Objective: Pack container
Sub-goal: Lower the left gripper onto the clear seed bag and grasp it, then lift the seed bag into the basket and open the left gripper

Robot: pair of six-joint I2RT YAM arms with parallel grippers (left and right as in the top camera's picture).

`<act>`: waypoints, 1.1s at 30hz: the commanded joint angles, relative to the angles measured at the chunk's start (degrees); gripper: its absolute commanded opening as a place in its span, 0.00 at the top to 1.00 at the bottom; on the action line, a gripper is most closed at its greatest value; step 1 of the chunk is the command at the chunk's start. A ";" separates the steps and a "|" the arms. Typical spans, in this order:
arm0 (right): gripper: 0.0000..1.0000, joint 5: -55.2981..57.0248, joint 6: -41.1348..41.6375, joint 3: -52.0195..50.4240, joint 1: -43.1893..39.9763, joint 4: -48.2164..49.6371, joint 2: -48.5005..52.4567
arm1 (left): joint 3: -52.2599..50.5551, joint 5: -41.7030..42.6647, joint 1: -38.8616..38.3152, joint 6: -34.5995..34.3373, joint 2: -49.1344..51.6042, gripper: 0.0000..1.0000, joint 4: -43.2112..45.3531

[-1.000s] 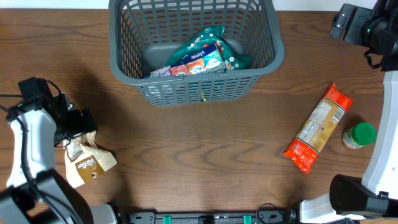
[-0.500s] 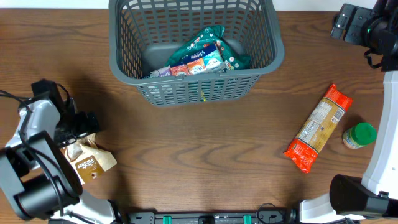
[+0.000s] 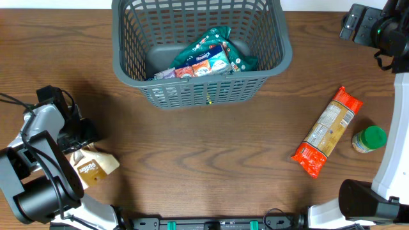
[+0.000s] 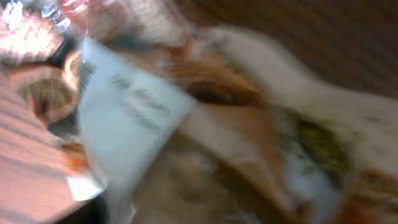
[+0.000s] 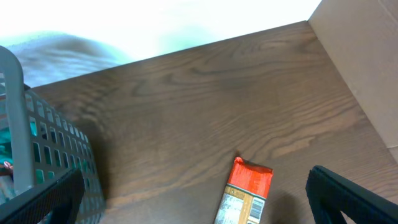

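Note:
The container (image 3: 192,78), a dark grey lattice basket at the table's far middle, holds a teal pouch and small packets (image 3: 209,56). A brown snack bag (image 3: 94,167) lies at the near left. My left gripper (image 3: 81,143) is down on the bag's upper end. The left wrist view is filled by the blurred bag (image 4: 217,143), and only one dark fingertip shows, at the lower left edge. My right gripper (image 5: 199,208) hangs open, high at the far right, with nothing between its fingers. An orange pasta packet (image 3: 327,131) (image 5: 246,194) lies on the right.
A green-lidded jar (image 3: 370,139) stands just right of the pasta packet. The basket's corner (image 5: 18,124) shows at the left of the right wrist view. A cardboard wall (image 5: 360,68) borders the table's right side.
My left arm has dropped lower and closer over the snack bag, covering more of its top. The right arm, basket, packet and jar have not moved.

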 commanded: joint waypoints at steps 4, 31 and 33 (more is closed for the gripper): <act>0.01 -0.20 -0.63 -0.20 -0.11 -0.17 0.02 | -2.51 0.52 0.17 -0.22 2.03 0.94 -0.22; 0.01 -0.22 -1.27 -0.20 -0.11 -0.22 0.02 | 32.98 5.92 -10.58 3.32 -15.08 0.94 -20.13; 0.01 -0.24 -1.57 -0.20 -0.11 -0.22 0.02 | 38.40 5.88 -13.46 8.81 -15.78 0.94 -20.11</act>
